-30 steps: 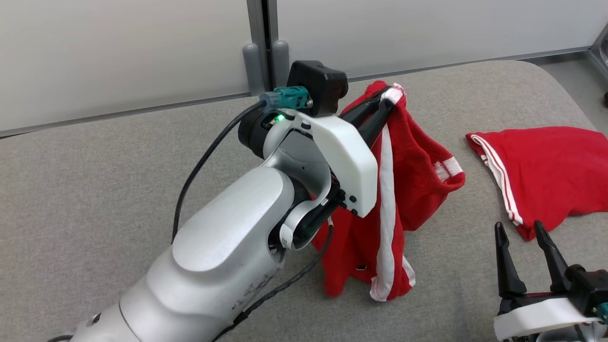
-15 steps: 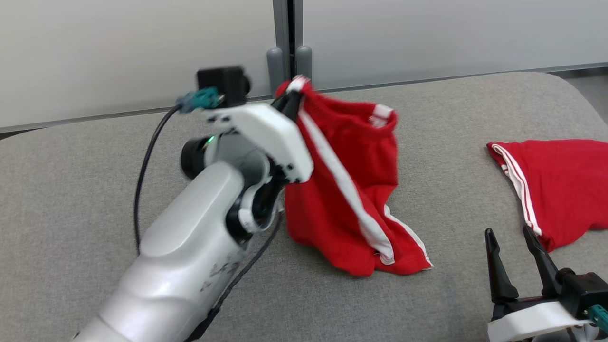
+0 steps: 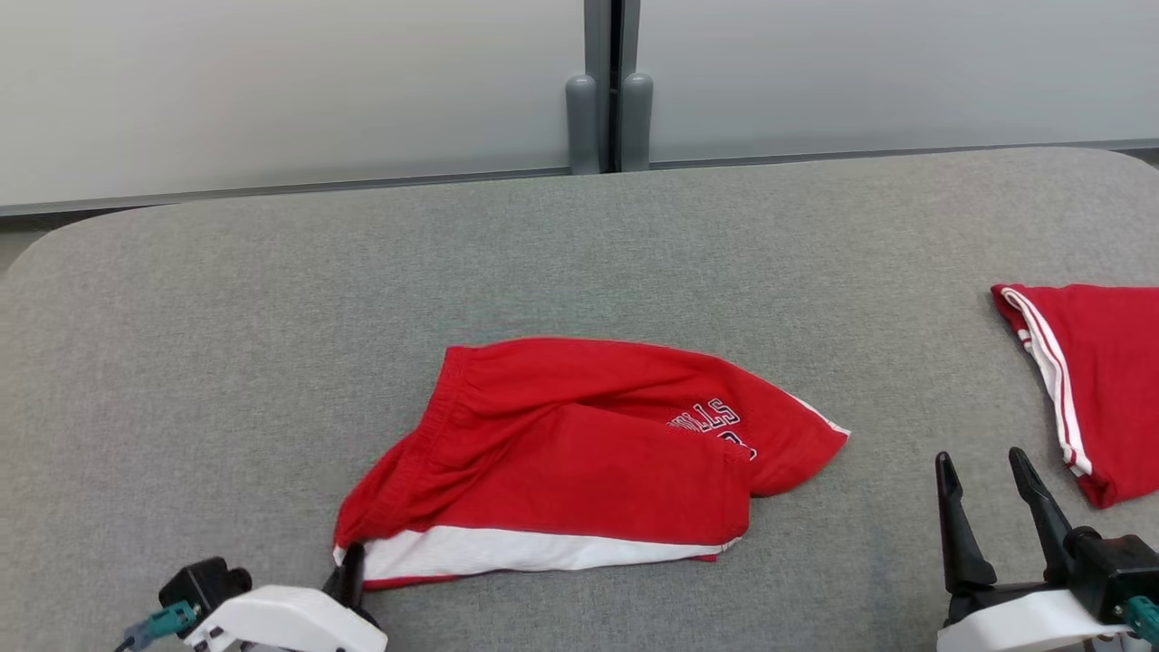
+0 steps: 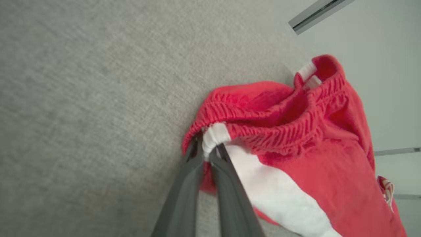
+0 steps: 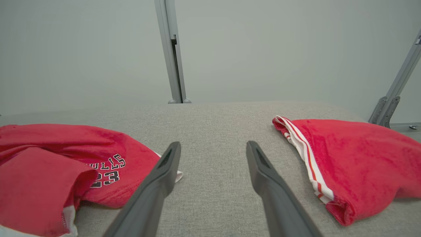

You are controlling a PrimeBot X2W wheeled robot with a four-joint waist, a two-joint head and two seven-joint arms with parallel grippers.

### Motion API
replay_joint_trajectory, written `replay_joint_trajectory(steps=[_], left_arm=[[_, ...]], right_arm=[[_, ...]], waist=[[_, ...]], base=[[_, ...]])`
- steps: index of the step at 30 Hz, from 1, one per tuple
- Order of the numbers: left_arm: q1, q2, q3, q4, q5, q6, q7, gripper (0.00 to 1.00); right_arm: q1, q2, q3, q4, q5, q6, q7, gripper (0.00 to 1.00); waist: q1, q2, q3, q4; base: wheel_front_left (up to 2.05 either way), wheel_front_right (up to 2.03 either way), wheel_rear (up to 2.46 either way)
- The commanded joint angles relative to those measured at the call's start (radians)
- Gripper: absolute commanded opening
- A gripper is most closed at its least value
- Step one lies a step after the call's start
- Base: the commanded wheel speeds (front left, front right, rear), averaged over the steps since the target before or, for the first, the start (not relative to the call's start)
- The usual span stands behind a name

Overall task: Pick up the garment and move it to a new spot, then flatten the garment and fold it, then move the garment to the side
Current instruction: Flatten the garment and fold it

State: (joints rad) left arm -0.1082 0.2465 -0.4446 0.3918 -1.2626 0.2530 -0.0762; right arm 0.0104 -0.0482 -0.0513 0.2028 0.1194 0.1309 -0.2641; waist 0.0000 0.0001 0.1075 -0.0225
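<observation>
Pinching the red basketball shorts (image 3: 579, 444) at the white end of the gathered elastic waistband (image 4: 279, 131) with the left gripper (image 4: 207, 149), both fingers (image 4: 180, 194) pressed tight on the cloth at the near left corner. Holding the right gripper (image 3: 982, 471) spread wide and empty, hovering over bare cover between the shorts and a second red garment (image 3: 1096, 380) at the far right. Resting the shorts near the middle of the grey fabric-covered table (image 3: 579, 244), one leg doubled over the other, well apart from that second piece. Probably risking a dragged heap rather than a flat spread: tugging from one corner alone, against the drag of coarse woven cover on fleecy knit, and so bunching the loose layers. Risking too a slip off the ribbed elastic, having only a small fold between the fingers. Possibly snagging the neighbouring garment when reaching across with the right gripper. Handling soft, limp, slightly fuzzy fabric, creasing in rounded rolls rather than sharp folds; noting a broad white side stripe (image 3: 543, 551) running along the near edge, dark block lettering (image 5: 108, 169) on the lower leg, and rounded corners on the padded tabletop.
</observation>
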Motion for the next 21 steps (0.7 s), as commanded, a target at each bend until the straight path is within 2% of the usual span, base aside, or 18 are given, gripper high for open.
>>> replay_joint_trajectory(steps=[1, 6, 9, 10, 11, 13, 16, 21], left_arm=[[0.040, 0.000, -0.010, -0.010, -0.018, -0.009, 0.021, 0.00], [0.169, -0.001, -0.049, -0.113, -0.065, -0.051, 0.088, 0.00], [0.198, 0.026, -0.038, -0.172, -0.059, -0.062, 0.067, 0.00], [0.201, 0.042, -0.032, -0.181, -0.041, -0.059, 0.051, 0.42], [0.199, 0.059, -0.020, -0.195, -0.018, -0.045, 0.024, 1.00], [0.196, 0.067, -0.013, -0.199, -0.004, -0.038, 0.010, 1.00], [0.194, 0.120, -0.002, -0.205, 0.045, 0.007, -0.020, 1.00], [0.220, 0.228, 0.003, -0.292, 0.163, 0.148, -0.055, 1.00]], right_arm=[[0.007, -0.005, 0.000, 0.000, -0.006, 0.000, 0.000, 1.00], [0.003, -0.005, -0.005, 0.002, -0.027, 0.000, 0.000, 1.00], [0.008, -0.005, -0.009, -0.002, -0.038, 0.000, 0.000, 1.00], [0.011, -0.005, -0.007, -0.001, -0.039, 0.000, 0.000, 1.00], [0.013, -0.005, -0.001, 0.002, -0.044, 0.000, 0.000, 1.00], [0.014, -0.005, 0.002, 0.003, -0.043, 0.000, 0.000, 1.00], [0.015, -0.005, 0.012, 0.006, -0.043, 0.000, 0.000, 1.00], [0.014, -0.005, 0.012, 0.004, -0.040, 0.000, 0.000, 1.00]], waist=[[0.0000, -0.0001, -0.002, 0.014], [0.0000, -0.0001, -0.008, 0.039], [0.0000, -0.0001, -0.012, 0.054], [0.0000, -0.0001, -0.013, 0.057], [0.0000, -0.0001, -0.014, 0.060], [0.0000, -0.0001, -0.015, 0.060], [0.0000, -0.0001, -0.022, 0.049], [0.0000, -0.0001, -0.026, 0.013]], base=[[0.00, 0.00, 0.00], [0.00, 0.00, 0.00], [0.00, 0.00, 0.00], [0.00, 0.00, 0.00], [0.00, 0.00, 0.00], [0.00, 0.00, 0.00], [0.00, 0.00, 0.00], [0.00, 0.00, 0.00]])
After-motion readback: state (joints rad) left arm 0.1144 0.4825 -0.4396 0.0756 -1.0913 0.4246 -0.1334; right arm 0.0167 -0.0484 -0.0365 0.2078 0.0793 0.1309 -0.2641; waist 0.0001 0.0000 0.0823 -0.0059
